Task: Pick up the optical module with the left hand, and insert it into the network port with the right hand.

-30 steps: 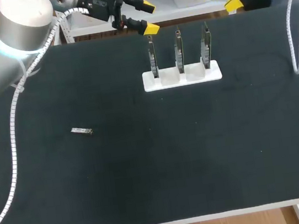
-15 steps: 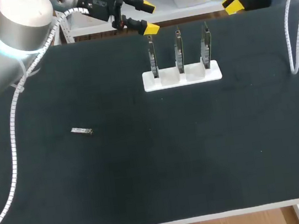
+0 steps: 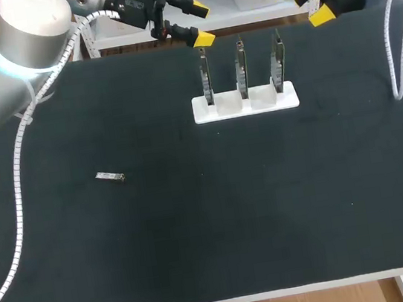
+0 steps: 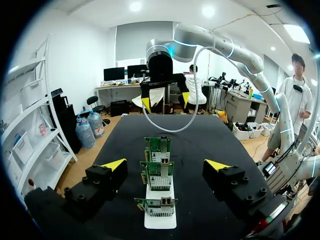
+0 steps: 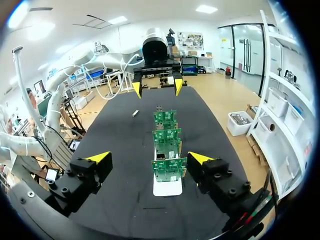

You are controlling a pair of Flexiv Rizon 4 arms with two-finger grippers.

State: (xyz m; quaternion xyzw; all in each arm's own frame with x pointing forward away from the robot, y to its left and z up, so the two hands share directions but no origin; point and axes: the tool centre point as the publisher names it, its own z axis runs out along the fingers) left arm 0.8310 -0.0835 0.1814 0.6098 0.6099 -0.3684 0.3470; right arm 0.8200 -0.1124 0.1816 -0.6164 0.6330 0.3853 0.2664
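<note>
The optical module (image 3: pixel 110 176), a small silver bar, lies flat on the black table at the left, and shows far ahead in the right wrist view (image 5: pixel 135 113). A white stand (image 3: pixel 246 103) holds three upright green network cards (image 4: pixel 159 175) (image 5: pixel 169 170). My left gripper (image 3: pixel 201 23) hangs open at the table's far edge, just left of the stand and far from the module. My right gripper (image 3: pixel 312 5) hangs open on the stand's other side. Both are empty. Each wrist view looks along the row of cards between its own open gripper (image 4: pixel 165 165) (image 5: pixel 149 157).
A white ribbed cable (image 3: pixel 395 41) hangs from my right arm down onto the table at the far right. Another such cable (image 3: pixel 17 184) runs along my left arm over the table's left side. The black table top (image 3: pixel 234 221) stretches wide in front of the stand.
My right gripper's fingers have spread from shut to wide open, with a slight shift at the far edge. The left arm, module and stand have not moved.
</note>
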